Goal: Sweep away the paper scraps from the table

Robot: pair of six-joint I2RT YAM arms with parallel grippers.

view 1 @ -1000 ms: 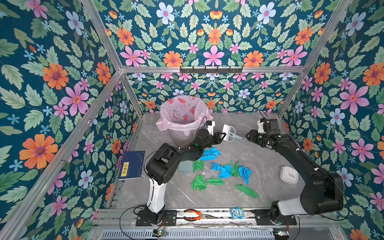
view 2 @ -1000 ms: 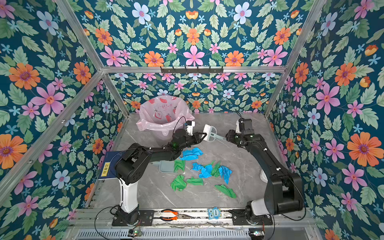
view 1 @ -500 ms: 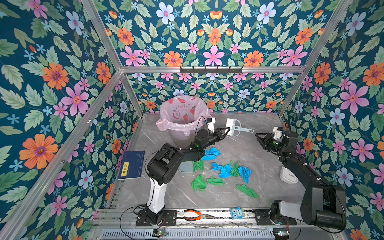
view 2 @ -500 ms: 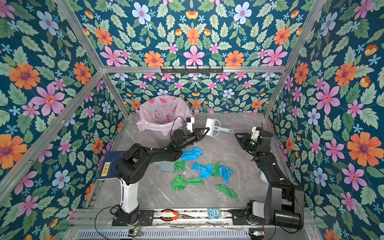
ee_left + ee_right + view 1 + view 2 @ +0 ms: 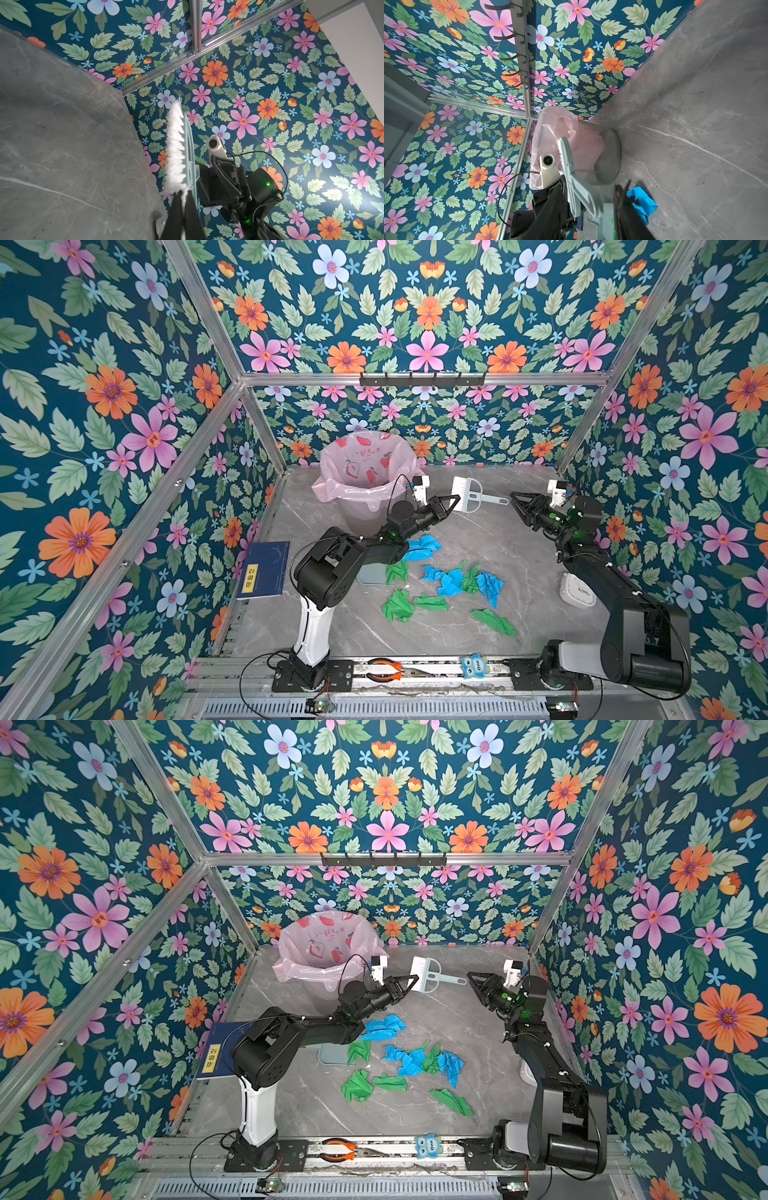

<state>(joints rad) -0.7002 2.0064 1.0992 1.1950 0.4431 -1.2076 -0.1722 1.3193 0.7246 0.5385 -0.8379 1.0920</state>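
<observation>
right hand [image 5: 514,498] backed off brush [image 5: 468,493] | paper scraps [image 5: 451,583] near left hand [image 5: 456,499]

Crumpled blue and green paper scraps [image 5: 451,587] lie clustered on the grey table [image 5: 519,564].

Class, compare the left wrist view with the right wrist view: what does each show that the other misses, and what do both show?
Left wrist only: the right arm, facing the camera. Right wrist only: the mesh bin with its pink bag, a blue paper scrap, the hook rail, and the left arm's wrist camera. Both: the brush held in the shut left gripper, the grey table, and the floral walls.
</observation>
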